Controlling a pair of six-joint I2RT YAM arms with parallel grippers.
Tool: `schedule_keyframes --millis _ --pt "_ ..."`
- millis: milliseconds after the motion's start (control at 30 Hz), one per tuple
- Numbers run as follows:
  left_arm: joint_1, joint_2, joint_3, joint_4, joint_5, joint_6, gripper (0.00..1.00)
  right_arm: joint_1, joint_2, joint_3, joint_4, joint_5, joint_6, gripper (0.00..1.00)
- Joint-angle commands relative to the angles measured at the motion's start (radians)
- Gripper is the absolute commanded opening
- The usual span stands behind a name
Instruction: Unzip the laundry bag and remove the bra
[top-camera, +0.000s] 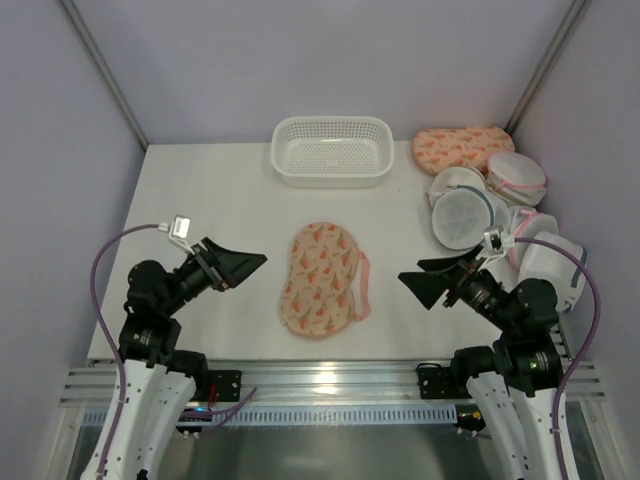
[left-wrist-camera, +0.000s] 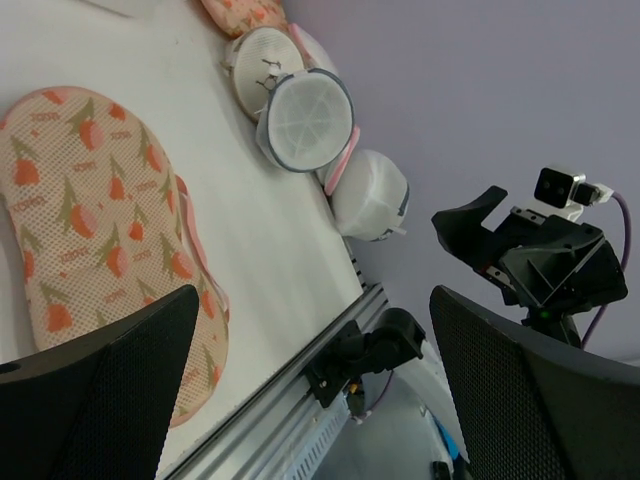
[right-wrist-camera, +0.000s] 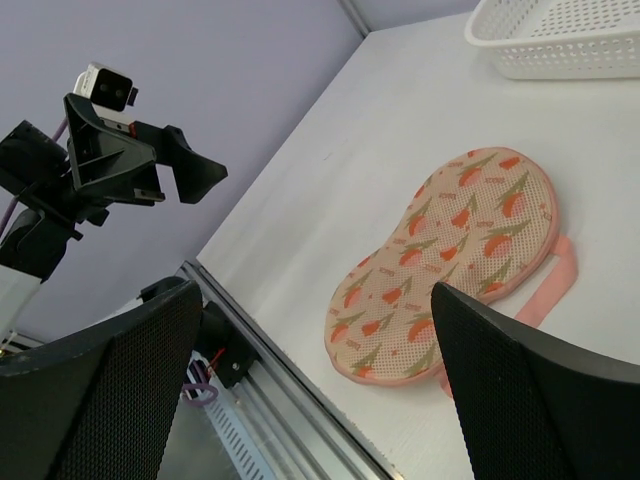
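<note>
— Two grippers, both hovering above the table (top-camera: 200, 190). How do the jaws stand?

— Spread wide on each side and holding nothing. In each wrist view the two black fingers (left-wrist-camera: 100, 400) sit far apart at the bottom corners, with open space between them. The left gripper (top-camera: 252, 261) points right and the right gripper (top-camera: 410, 280) points left, so they face each other.

— And the laundry bag?

— The laundry bag (top-camera: 322, 278) lies flat on the table between the two grippers, apart from both. It is peanut-shaped, with its long axis running from near to far. Its pink loop (top-camera: 364, 285) trails along the edge toward the right gripper.

— Is the zipper open?

— It looks closed all round, but the slider is too small to make out, so I can't say for sure.

— Anything else on the table?

— A white basket (top-camera: 332, 150) stands at the far edge, beyond the bag. A second printed bag (top-camera: 462, 147) lies at the far right corner (same orange-red pattern). Nearer than that, several round mesh bags (top-camera: 462, 215) are bunched along the right side, behind the right arm.
</note>
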Motion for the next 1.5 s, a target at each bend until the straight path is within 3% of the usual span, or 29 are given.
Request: schedule_keyframes --millis 0,133,200,333,367,500,600,867,1067,1200,1267,1300,1367,1467 --pt "-0.001 0.015 -0.010 0.004 -0.032 0.040 0.99 0.005 0.004 0.031 -0.011 0.020 -0.023 0.99" --pt "-0.002 0.133 0.010 -0.137 -0.101 0.093 0.99 0.005 0.018 -0.053 0.050 -0.016 0.010 0.99" --pt "-0.012 0.282 0.005 -0.148 -0.118 0.107 0.99 0.005 0.034 -0.104 0.098 -0.020 0.033 0.99" --pt "-0.142 0.548 0.006 -0.073 -0.369 0.146 0.99 0.007 0.093 -0.212 0.078 0.038 -0.025 0.99" --pt "-0.209 0.597 0.019 -0.064 -0.399 0.150 0.99 0.008 0.104 -0.223 0.077 0.040 -0.029 0.99" --pt "-0.298 0.814 0.071 0.004 -0.528 0.159 0.99 0.026 0.096 -0.254 0.074 0.067 -0.029 1.00" --pt "-0.300 0.953 0.097 0.048 -0.506 0.176 0.99 0.031 0.070 -0.259 0.054 0.069 -0.033 1.00" --pt "-0.328 1.050 0.025 0.291 -0.353 0.167 0.96 0.030 0.056 -0.280 0.023 0.078 -0.043 0.99" --pt "-0.370 1.156 0.013 0.384 -0.149 0.190 0.77 0.031 0.038 -0.305 0.023 0.078 -0.023 1.00" --pt "-0.420 1.190 -0.021 0.452 -0.060 0.178 0.57 0.031 0.028 -0.314 0.009 0.090 -0.019 1.00" --pt "-0.435 1.193 -0.050 0.502 -0.025 0.158 0.35 0.031 0.024 -0.323 0.011 0.092 -0.014 0.99" --pt "-0.446 1.193 -0.058 0.516 -0.017 0.150 0.15 0.031 0.024 -0.329 0.012 0.090 -0.013 0.99" --pt "-0.450 1.197 -0.082 0.582 0.013 0.126 0.00 0.031 0.022 -0.334 0.021 0.087 -0.006 1.00" --pt "-0.466 1.204 -0.119 0.723 0.034 0.025 0.00 0.031 0.024 -0.337 0.026 0.086 0.000 0.99"
